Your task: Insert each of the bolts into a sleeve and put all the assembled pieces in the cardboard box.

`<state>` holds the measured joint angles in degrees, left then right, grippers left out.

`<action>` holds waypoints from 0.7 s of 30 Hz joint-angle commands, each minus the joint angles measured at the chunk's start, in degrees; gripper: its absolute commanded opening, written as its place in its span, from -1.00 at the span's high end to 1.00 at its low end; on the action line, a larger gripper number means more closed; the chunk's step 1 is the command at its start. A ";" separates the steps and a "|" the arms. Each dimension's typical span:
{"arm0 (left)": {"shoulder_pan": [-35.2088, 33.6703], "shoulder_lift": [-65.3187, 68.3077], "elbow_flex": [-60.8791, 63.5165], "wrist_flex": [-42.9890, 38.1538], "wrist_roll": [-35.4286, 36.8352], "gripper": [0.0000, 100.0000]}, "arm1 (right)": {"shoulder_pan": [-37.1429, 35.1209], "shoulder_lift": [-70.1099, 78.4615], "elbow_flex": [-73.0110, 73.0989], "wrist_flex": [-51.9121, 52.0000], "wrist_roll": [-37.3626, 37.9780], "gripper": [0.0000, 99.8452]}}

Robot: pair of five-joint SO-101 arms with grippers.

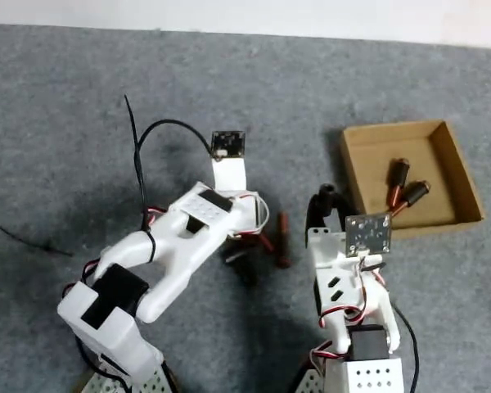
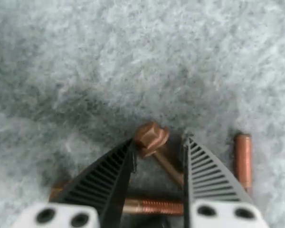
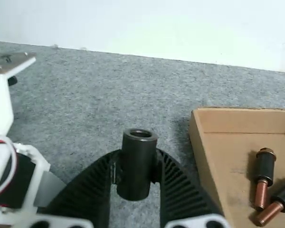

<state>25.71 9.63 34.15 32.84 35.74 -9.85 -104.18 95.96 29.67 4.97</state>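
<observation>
L hand [image 2: 157, 146] spread, straddling a bolt [image 2: 152, 134] on the table [image 2: 85, 57]. R hand [image 3: 137, 164] pinches upright black sleeve [image 3: 139, 142]. Cardboard box [image 1: 372, 176], upper right of high view, holds 2 assembled pieces [image 1: 398, 173].

The worktop [image 1: 57, 106] is covered in a grey, felt-like fabric. It is bordered along its far edge by a plain white wall [image 1: 327, 12]. Soft shadows are cast on it.
</observation>
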 commanded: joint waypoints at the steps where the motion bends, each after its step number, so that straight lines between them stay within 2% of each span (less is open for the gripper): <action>1: 1.10 0.84 -1.01 -0.62 0.44 0.70 | 0.48 -1.01 5.23 0.04 0.70 0.99; 7: 1.10 0.75 -1.01 -0.53 0.18 1.00 | 0.40 -1.01 5.23 0.04 0.70 0.99; 10: 1.01 0.48 -1.01 -0.53 0.18 0.95 | 0.40 -1.01 5.23 0.04 0.70 0.99; 21: -0.66 -1.27 -0.84 -0.88 0.00 0.99 | 0.40 -1.01 5.23 0.04 0.70 0.99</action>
<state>26.24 10.07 33.19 32.48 35.74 -9.85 -104.18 95.96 29.67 4.97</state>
